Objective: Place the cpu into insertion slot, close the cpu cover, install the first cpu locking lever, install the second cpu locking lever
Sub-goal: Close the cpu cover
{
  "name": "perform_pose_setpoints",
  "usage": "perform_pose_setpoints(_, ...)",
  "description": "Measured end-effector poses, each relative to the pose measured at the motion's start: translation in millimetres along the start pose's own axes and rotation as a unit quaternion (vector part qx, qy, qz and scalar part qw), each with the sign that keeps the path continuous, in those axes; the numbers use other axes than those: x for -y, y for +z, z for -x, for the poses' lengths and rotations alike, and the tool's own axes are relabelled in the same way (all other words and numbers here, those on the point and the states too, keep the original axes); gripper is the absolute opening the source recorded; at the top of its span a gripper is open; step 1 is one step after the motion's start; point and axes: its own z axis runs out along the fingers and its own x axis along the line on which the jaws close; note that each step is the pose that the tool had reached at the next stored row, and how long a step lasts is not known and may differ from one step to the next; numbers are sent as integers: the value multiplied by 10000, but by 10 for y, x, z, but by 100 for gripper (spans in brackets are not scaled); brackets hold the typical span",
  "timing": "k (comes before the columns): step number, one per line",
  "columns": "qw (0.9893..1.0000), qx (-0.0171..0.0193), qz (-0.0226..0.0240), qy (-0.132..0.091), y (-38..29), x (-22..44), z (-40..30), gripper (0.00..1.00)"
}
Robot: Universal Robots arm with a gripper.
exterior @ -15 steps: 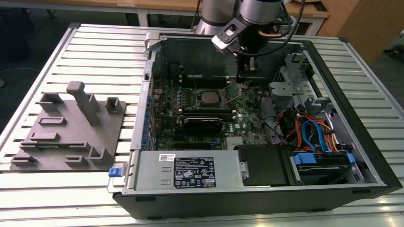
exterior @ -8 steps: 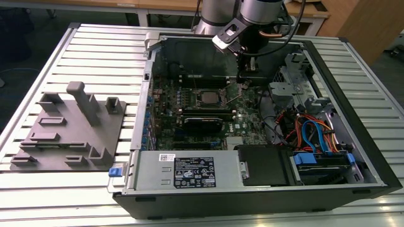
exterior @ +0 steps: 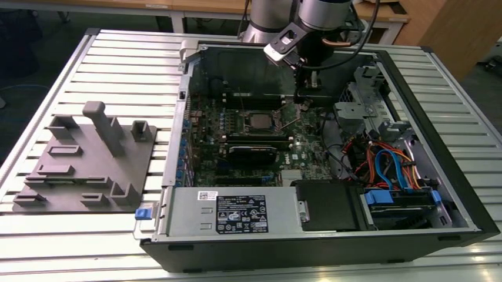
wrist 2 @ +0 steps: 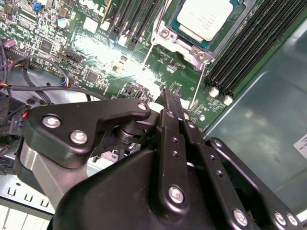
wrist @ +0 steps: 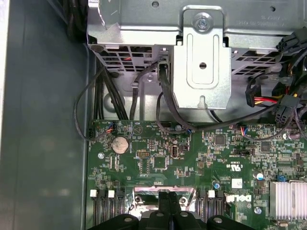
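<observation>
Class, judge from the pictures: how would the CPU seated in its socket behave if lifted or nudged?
The cpu looks flat and rigid, so probably stiff, unlikely to roll. Its smooth metal top may be slippery. The cpu cover framing it would likely stop sliding.

The exterior view looks steeply down from high up, far enough back to take in the table (exterior: 117, 59) and the whole open computer case (exterior: 314, 252). Both wrist views sit close above the motherboard (wrist: 158, 143), looking past the gripper (wrist: 169, 196) tips. All three views share that board.
</observation>
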Motion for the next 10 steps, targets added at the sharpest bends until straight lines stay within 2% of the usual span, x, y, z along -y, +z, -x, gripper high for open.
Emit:
perform_pose_setpoints(4, 10000, 2, 1, 1, 21, -41, -1, 10)
perform_pose_setpoints(10, 10000, 3, -2, 1, 73, -178, -20, 10)
